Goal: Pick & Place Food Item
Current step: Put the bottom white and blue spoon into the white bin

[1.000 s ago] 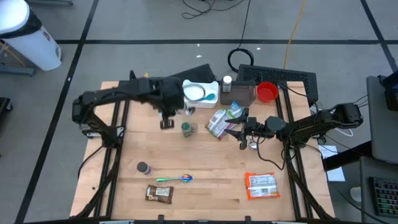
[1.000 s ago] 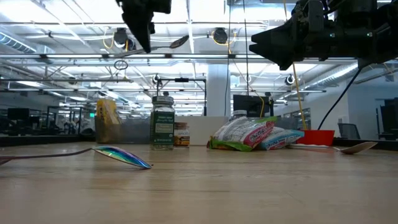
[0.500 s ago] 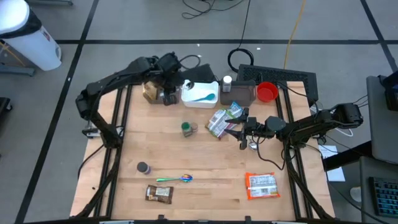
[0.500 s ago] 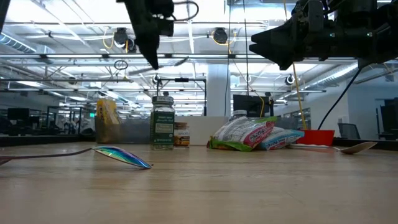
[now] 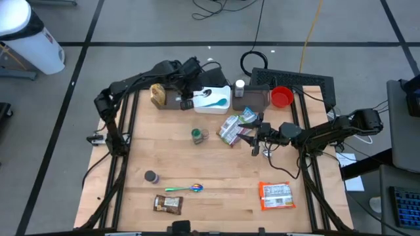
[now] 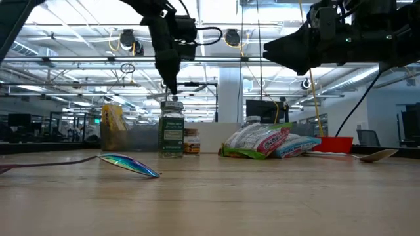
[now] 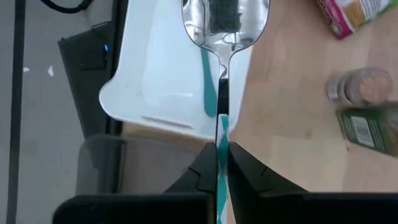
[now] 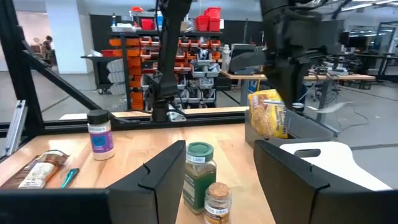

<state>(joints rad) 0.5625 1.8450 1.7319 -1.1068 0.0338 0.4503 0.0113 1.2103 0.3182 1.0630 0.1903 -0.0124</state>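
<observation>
**Left claw carries a spoon to the white tray**

Clamped on a spoon's handle, the left claw (image 5: 188, 99) has swung from mid-table to the table's 12 o'clock edge in the overhead view, and now hangs at the white tray (image 5: 220, 105). The right claw (image 5: 252, 143) waits, jaws apart and empty, at 3 o'clock of the food packets (image 5: 231, 128), unmoved.

At table height, the left claw (image 6: 172, 84) has dropped lower, just above the green-lidded jar (image 6: 172, 128). The packets (image 6: 259, 141) lie untouched on the wood.

From the left wrist, the spoon (image 7: 222, 25) has its bowl over the tray (image 7: 155, 68).

From the right wrist, the open fingers (image 8: 168, 168) frame the jar (image 8: 199, 171).

Judging by this, cutlery is being placed; no food item is lifted yet.
</observation>
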